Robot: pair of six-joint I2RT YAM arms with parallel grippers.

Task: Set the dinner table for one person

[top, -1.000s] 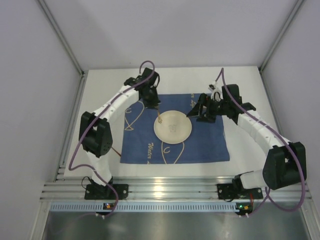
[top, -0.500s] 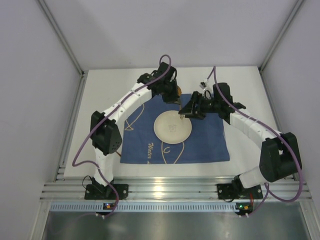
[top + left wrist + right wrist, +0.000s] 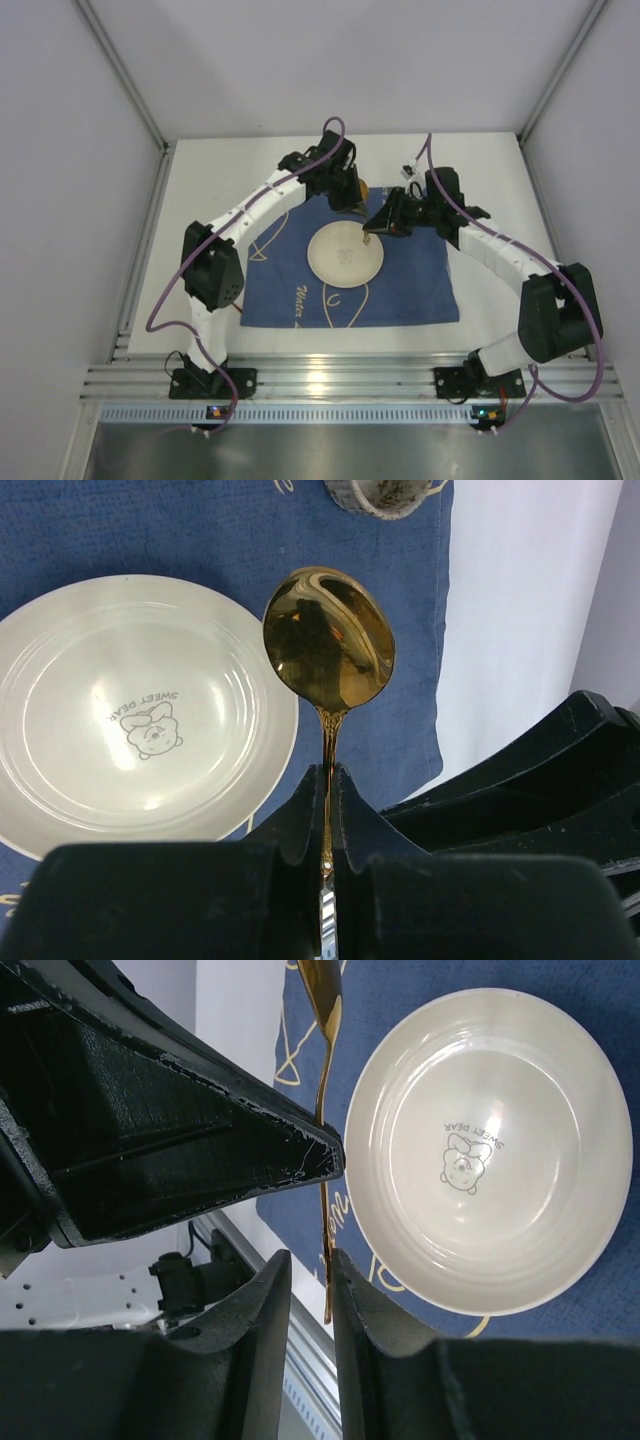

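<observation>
A gold spoon (image 3: 328,640) hangs in the air above the blue whale placemat (image 3: 420,290), just behind the cream plate (image 3: 345,255) with a bear drawing. My left gripper (image 3: 327,780) is shut on the spoon's handle, bowl pointing away. My right gripper (image 3: 311,1265) faces it from the right. Its jaws stand narrowly apart around the handle's free end (image 3: 326,1250), which lies against one finger, with a gap to the other. The placemat lies on the white dinner table (image 3: 220,180).
A small patterned cup (image 3: 390,492) stands at the placemat's far edge, beyond the spoon. The two grippers almost touch above the plate's far rim. Grey walls close in the table on three sides; the metal rail (image 3: 340,385) runs along the near edge.
My left arm carried the spoon from the plate's left rim to behind the plate. My right gripper moved left to meet it and narrowed its jaws around the handle.
</observation>
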